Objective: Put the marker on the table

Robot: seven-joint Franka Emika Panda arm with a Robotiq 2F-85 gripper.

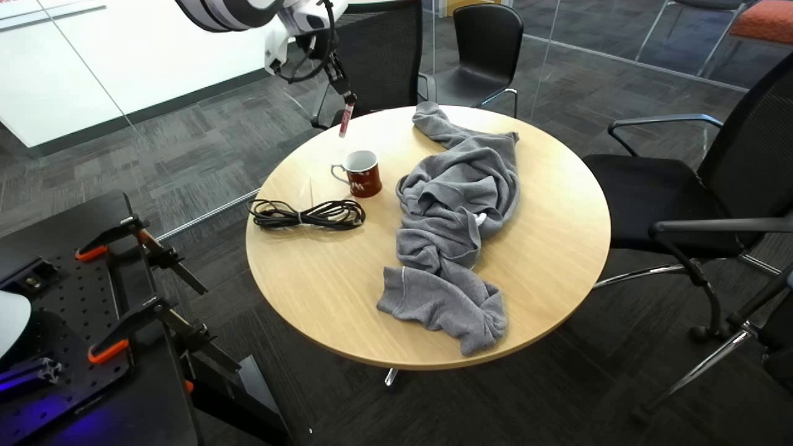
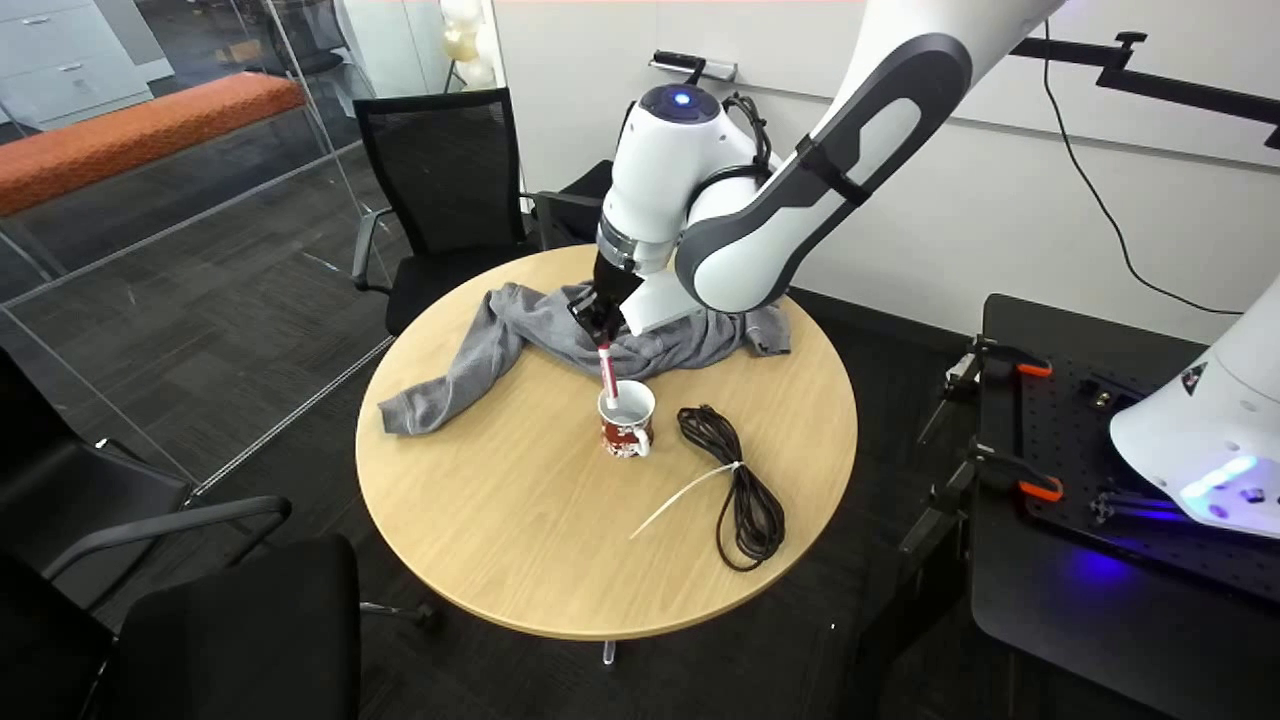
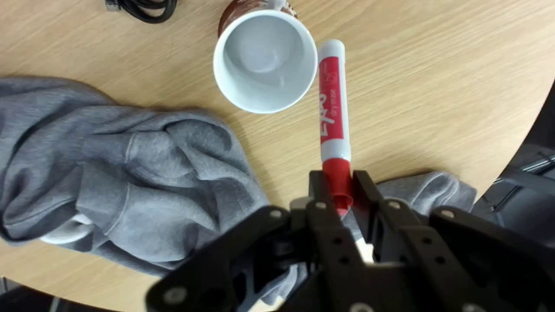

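- Two black fingers [image 3: 365, 199], as we see in the wrist view, grip an Expo dry-erase marker [image 3: 334, 130] by its red-capped end. The marker's white end points away from them, alongside the rim of a dark-red mug [image 3: 269, 86] with a white inside; we cannot tell from here whether the two touch. A crumpled grey sweatshirt [image 3: 164, 195] lies on the wood-topped desk [image 3: 455, 86] near the mug.
- In an exterior view, a coiled black cable [image 1: 316, 214] lies on the desk just beside the mug, with the sweatshirt sprawled on the mug's other side. We find the marker slanting in the air, white end down. A black office chair [image 1: 669, 192] stands next to the desk.
- In an exterior view, the white Franka arm [image 2: 650, 165] reaches over the desk. From this angle we see the marker nearly upright, its lower end overlapping the mug's mouth, and we cannot judge the gap. The robot's base [image 2: 1210, 430] sits on a black stand [image 2: 1060, 620].
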